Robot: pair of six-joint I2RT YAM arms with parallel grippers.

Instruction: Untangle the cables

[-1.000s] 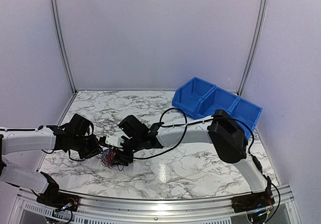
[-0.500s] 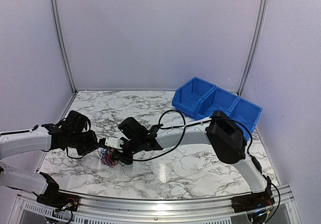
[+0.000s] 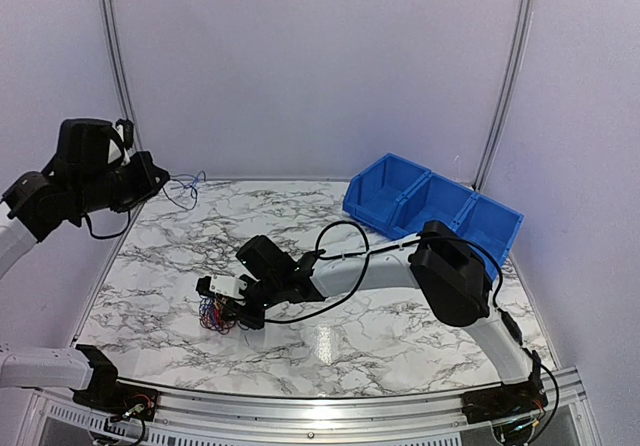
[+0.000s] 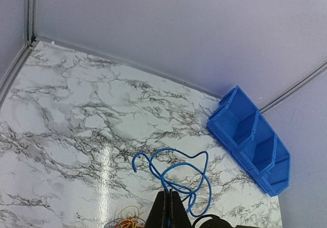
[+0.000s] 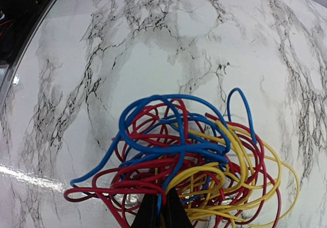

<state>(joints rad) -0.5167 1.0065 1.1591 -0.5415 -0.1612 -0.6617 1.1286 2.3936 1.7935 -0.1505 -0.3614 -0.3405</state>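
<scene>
The cables (image 3: 213,314) lie as a small tangle of blue, red and yellow wire on the marble table (image 3: 400,336), left of centre. My right gripper (image 3: 230,309) is down at the tangle's right side. In the right wrist view the cables (image 5: 189,156) fill the lower middle of the frame, and the right gripper (image 5: 161,200) is shut on a blue strand among red ones. My left gripper (image 3: 152,184) is raised high at the back left, shut on a single blue cable (image 3: 186,188) that hangs free of the tangle. In the left wrist view this blue cable (image 4: 176,171) loops out from the left gripper (image 4: 169,196).
A blue bin (image 3: 435,211) with three compartments stands at the back right, and shows as the blue bin (image 4: 250,141) in the left wrist view. The right arm's black lead (image 3: 340,231) arches above the table. Grey walls close in the back and both sides.
The left arm has risen from the tangle to the back left, drawing one blue cable out with it. The right gripper has shut on the tangle and stayed in place.
</scene>
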